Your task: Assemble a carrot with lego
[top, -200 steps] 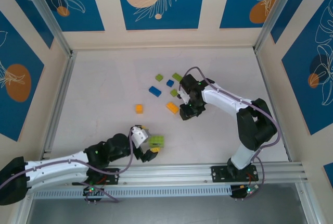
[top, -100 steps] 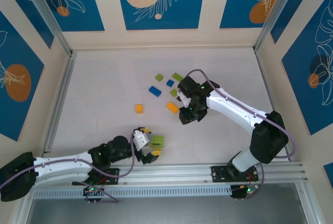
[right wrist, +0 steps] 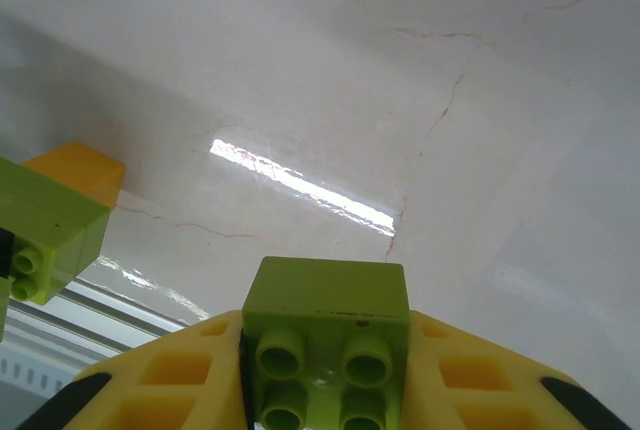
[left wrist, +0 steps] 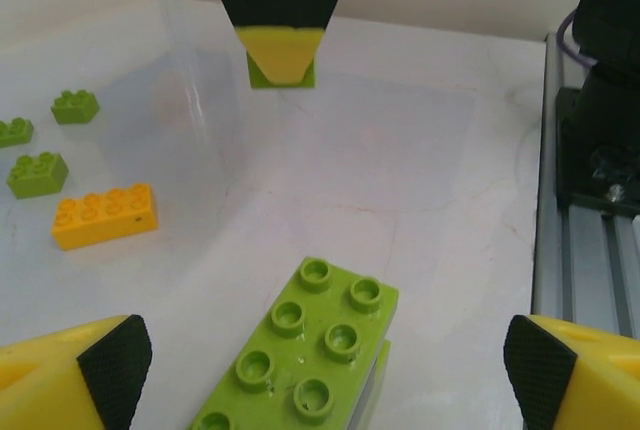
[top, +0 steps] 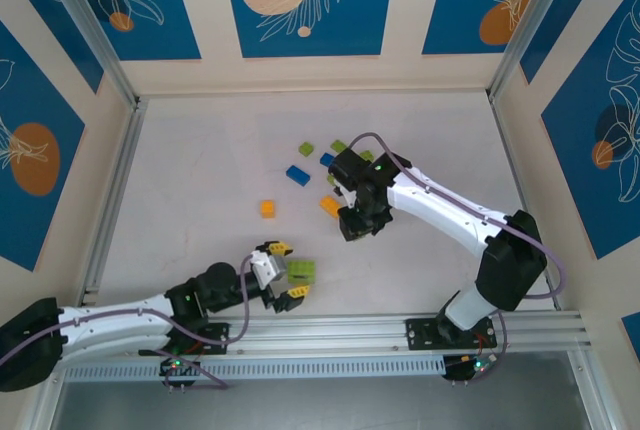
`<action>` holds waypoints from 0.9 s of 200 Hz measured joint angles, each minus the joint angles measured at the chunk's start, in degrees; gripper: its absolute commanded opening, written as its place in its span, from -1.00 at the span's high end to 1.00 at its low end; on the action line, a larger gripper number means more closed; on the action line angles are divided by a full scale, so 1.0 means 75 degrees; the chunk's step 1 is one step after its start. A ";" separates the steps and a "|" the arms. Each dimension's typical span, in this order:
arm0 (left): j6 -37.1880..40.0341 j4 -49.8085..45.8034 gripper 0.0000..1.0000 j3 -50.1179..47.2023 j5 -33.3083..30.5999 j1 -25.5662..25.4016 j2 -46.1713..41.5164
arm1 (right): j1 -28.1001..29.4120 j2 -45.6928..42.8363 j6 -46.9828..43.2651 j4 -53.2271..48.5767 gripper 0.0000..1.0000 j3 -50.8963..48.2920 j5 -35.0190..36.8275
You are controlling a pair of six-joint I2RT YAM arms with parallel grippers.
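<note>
A long lime green lego brick (left wrist: 305, 350) lies on the white tabletop (left wrist: 420, 180) between the wide-spread fingers of the left gripper (top: 288, 271), neither finger touching it. The right gripper (top: 352, 222) clamps a small lime four-stud brick (right wrist: 328, 335), near a loose orange brick (top: 268, 208) and a blue brick (top: 297, 174).

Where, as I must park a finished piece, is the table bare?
Bare table: the left half, from the left rail to the orange brick; the far strip along the back wall; the right side past the right arm. Crowded: the loose bricks by the right gripper, holding a lime brick, and the near edge at the left gripper.
</note>
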 measured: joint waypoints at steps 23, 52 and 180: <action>0.0105 0.0233 -0.84 -0.0055 0.0000 0.0000 0.0597 | 0.0102 0.0000 0.0102 -0.0087 0.33 0.0082 0.0070; 0.0157 0.0353 -0.84 -0.0160 0.0000 0.0000 0.0428 | 0.0201 -0.0003 0.0268 -0.0140 0.33 0.0087 0.0128; 0.0350 0.0898 -0.56 -0.0227 0.0003 0.0000 0.0600 | 0.0635 0.0350 0.0632 -0.0420 0.34 0.0685 0.0353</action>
